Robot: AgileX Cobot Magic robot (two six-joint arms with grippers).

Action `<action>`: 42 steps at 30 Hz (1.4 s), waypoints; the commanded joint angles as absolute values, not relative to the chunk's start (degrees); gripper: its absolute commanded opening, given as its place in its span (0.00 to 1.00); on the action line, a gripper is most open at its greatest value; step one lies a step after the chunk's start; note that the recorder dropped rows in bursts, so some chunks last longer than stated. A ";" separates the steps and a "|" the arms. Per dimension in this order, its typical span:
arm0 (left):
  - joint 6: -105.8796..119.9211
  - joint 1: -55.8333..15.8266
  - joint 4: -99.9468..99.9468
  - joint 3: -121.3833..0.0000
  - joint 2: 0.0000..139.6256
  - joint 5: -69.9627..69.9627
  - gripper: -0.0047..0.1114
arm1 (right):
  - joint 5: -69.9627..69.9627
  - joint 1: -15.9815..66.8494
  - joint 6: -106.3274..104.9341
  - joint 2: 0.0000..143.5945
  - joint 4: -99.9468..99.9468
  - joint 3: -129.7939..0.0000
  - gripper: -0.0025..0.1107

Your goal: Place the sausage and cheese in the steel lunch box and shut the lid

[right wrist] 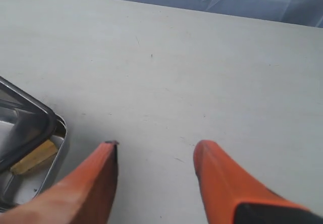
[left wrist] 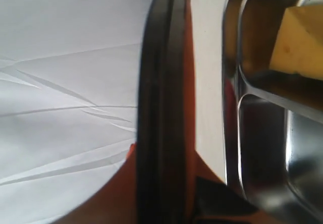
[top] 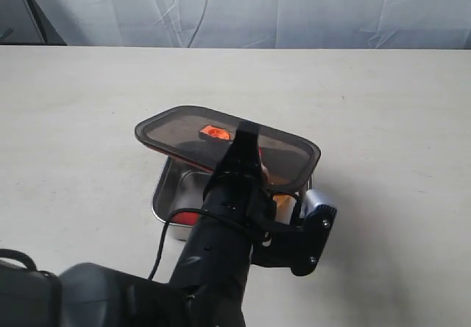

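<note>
Lid [top: 176, 132], pinched by one edge in left claw [top: 248, 144] over the lunch box [top: 163, 194], may seat crooked; right claw [right wrist: 156, 149] gapes empty.

The steel lunch box [top: 163, 194] is polished metal, mirror-bright inside. Its lid [top: 176, 132] is smooth, smoky translucent plastic with an orange-red seal [left wrist: 187, 82]. The cheese [left wrist: 298, 42] looks matt and faintly pitted, the table [top: 73, 121] matt, and the backdrop [top: 221, 10] is creased cloth.

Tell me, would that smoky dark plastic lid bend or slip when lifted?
Probably stiff: the smoky dark plastic lid looks flat though pinched only at one edge by the left gripper. Likely light, that single pinch carrying it. Its glossy surface might slip.
</note>
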State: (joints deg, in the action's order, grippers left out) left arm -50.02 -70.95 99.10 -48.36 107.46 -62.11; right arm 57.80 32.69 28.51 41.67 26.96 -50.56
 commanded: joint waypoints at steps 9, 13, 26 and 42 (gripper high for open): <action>-52.41 -71.42 99.95 -49.20 113.32 -67.34 0.04 | 57.69 32.71 28.94 40.47 28.04 -50.37 0.45; -54.18 -71.42 99.95 -49.20 113.32 -67.37 0.04 | 57.57 32.71 28.94 40.52 28.04 -50.37 0.45; -53.96 -71.55 99.95 -49.20 113.35 -63.93 0.42 | 56.86 32.71 28.94 40.52 28.56 -50.03 0.45; -53.43 -75.35 99.95 -49.20 113.35 -64.34 0.51 | 56.23 32.71 28.94 40.52 27.87 -50.03 0.45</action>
State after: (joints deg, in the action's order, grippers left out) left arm -53.11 -74.13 99.15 -48.97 113.18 -63.74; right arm 57.15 32.69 28.87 40.87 27.78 -50.36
